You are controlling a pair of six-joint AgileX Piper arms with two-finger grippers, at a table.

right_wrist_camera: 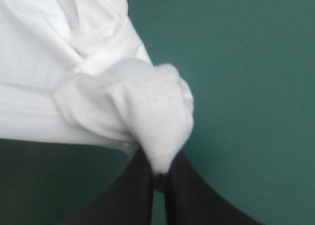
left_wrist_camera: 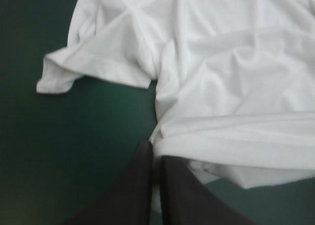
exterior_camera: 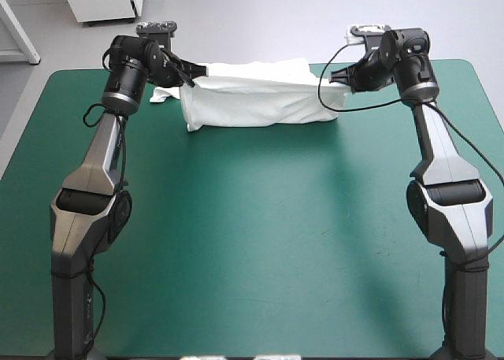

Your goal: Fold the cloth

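T-shirt [exterior_camera: 256,100] lies stretched between both grippers at the far side of the teal-green desk [exterior_camera: 260,242]. The left gripper [left_wrist_camera: 153,148] pinches one edge, a sleeve beside it. The right gripper [right_wrist_camera: 158,173] clamps the other, bunched end.

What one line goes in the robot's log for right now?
task: fold cloth | left gripper: shut on T-shirt | right gripper: shut on T-shirt | T-shirt: stretched between both grippers near table far edge

T-shirt [left_wrist_camera: 221,82]: overruns the left wrist view; far edges cut off.
right gripper [right_wrist_camera: 158,175]: fingertips buried under bunched fabric.
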